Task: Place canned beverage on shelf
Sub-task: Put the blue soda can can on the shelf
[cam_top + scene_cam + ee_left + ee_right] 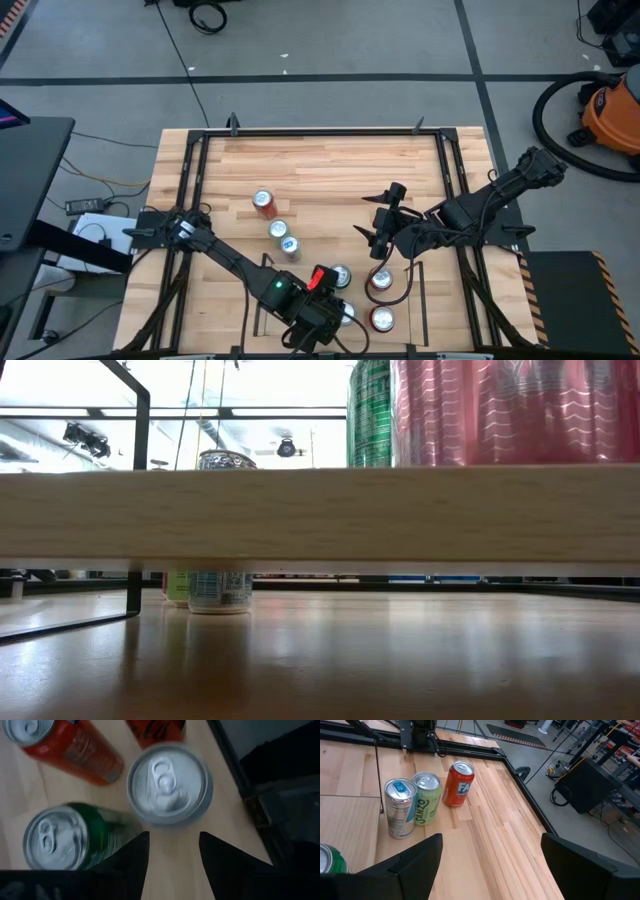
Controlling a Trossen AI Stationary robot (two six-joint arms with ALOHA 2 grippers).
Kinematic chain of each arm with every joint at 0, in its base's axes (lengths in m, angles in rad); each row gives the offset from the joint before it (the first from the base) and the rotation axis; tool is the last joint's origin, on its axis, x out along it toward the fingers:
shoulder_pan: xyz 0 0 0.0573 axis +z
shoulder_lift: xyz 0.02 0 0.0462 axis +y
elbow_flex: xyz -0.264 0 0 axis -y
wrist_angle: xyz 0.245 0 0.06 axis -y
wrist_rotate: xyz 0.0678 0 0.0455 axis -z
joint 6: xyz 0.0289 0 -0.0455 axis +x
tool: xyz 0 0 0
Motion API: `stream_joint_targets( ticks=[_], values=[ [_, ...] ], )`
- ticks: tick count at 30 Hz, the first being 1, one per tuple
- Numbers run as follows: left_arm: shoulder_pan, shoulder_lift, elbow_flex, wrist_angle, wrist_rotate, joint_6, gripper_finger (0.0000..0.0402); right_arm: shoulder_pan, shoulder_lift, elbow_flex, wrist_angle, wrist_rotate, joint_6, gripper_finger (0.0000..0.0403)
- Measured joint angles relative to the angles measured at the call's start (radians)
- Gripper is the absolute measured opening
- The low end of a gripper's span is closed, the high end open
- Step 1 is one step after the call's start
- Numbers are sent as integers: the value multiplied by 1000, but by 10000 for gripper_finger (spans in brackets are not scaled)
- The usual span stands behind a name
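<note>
Cans stand upright on the shelf.

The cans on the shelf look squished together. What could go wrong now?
1. The left gripper hangs close over the silver-topped can, with the green can and the red can right beside it. A sideways swing could knock one over.
2. The silver-topped can stands near the edge of the shelf, so a bump might push it off.
</note>
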Motion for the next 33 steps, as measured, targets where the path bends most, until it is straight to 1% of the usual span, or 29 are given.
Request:
stream_joint_targets(
  ticks=[3, 9, 15, 18, 21, 26, 30, 33],
  values=[
    [-5, -15, 0, -74, 1, -10, 182, 0, 0, 0, 0, 0, 0, 349],
    [-4, -54, 0, -236, 0, -81, 182, 0, 0, 0, 9, 0, -8, 349],
    [43, -79, 1, -386, -93, -205, 183, 0, 0, 0, 16, 0, -11, 349],
    [77, -79, -7, -458, -107, -232, 192, 0, 0, 0, 16, 0, -11, 349],
    [105, -78, -43, -458, -106, -201, 214, 0, 0, 0, 16, -2, -12, 349],
    [138, -78, -68, -465, -106, -125, 267, 0, 0, 0, 16, -14, -14, 349],
    [169, -78, -73, -470, -105, -86, 307, 0, 0, 0, 16, -24, -14, 349],
    [191, -78, -73, -471, -101, -69, 327, 1, 0, 0, 16, -27, -9, 349]
  ],
)
